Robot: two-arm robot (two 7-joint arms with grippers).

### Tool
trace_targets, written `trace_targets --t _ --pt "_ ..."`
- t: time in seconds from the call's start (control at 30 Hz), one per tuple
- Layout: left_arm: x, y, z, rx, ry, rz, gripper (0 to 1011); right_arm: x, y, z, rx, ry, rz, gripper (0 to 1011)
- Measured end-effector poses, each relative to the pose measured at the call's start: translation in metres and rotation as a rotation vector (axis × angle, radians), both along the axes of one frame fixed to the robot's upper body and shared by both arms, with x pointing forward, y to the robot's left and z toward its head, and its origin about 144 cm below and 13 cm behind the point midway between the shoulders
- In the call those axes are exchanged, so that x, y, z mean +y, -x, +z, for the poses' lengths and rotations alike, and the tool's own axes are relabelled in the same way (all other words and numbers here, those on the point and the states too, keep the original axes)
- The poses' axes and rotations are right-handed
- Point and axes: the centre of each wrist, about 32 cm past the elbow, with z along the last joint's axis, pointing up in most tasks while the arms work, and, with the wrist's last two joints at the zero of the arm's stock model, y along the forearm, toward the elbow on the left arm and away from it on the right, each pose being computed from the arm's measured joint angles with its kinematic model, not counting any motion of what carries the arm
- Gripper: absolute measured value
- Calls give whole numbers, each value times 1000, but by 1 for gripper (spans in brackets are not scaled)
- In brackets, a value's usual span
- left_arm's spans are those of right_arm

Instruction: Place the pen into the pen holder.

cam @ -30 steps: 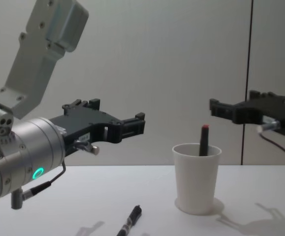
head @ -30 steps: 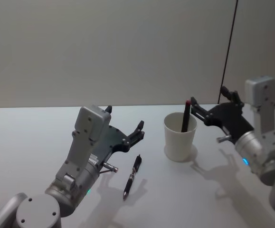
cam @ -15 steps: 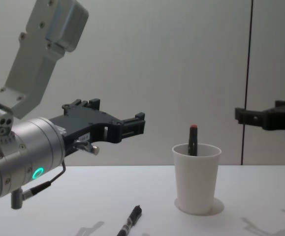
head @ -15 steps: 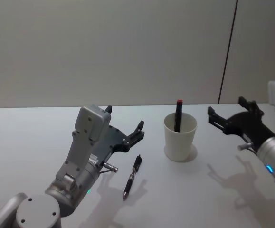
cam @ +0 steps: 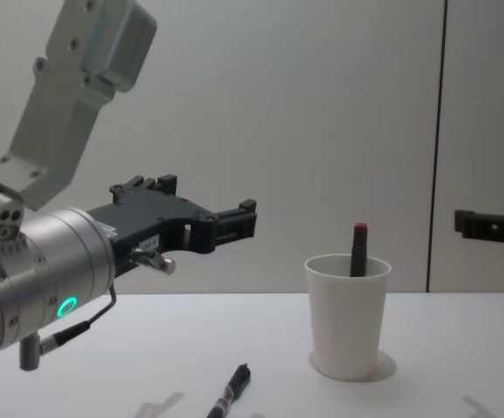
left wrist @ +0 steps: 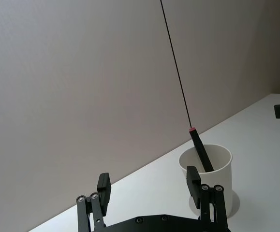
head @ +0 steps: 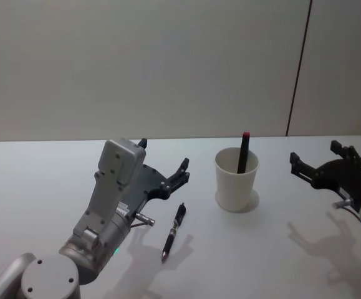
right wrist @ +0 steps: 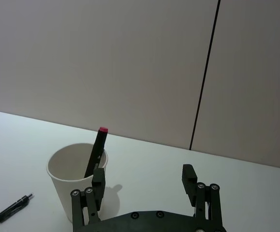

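Your pen [head: 243, 152] is in the cup [head: 236, 187]. It stands tilted slightly against the rim, with its red end up and clear of the top and its lower part hidden inside. The cup stands upright on the white surface [head: 43, 180].

A second pen [head: 173, 232] lies flat on the surface to the left of the cup and nearer the robot, apart from the cup and touching neither gripper.

Your left gripper [head: 163, 156] hangs above the surface to the left of the cup, over the area just beyond the second pen. In the chest view it sits a little higher than the cup's rim. Its fingers are spread wide with nothing between them, and they point roughly toward the cup.

Your right gripper [head: 314, 154] is on the right of the cup, well apart from it, at about the height of the pen's red end in the chest view. Its fingers are also spread wide and hold nothing, and they face back toward the cup.
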Motion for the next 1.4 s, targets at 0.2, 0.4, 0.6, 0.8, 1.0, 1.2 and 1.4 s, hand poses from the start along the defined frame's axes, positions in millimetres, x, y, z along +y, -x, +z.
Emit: trace_targets --t 0.2,0.4,0.6,0.8,1.0,1.2,1.4 --pt "0 0 0 0 0 0 1000 -4 4 0 11 -2 -3 1002" --pt "0 0 0 0 0 0 1000 -7 7 1 20 -3 -5 1001" --pt "0 0 0 0 0 0 1000 -9 9 1 25 -3 -7 1002" --pt "0 0 0 8 -3 3 1000 -10 10 1 28 -3 -7 1002" --pt "0 1 3 30 -19 23 1000 -10 11 1 30 -3 -7 1002" --pt "0 2 8 70 -40 47 1000 -11 11 1 31 -4 -7 1002" --pt "1 1 16 130 -65 71 1000 -11 11 1 32 -4 -8 1002"
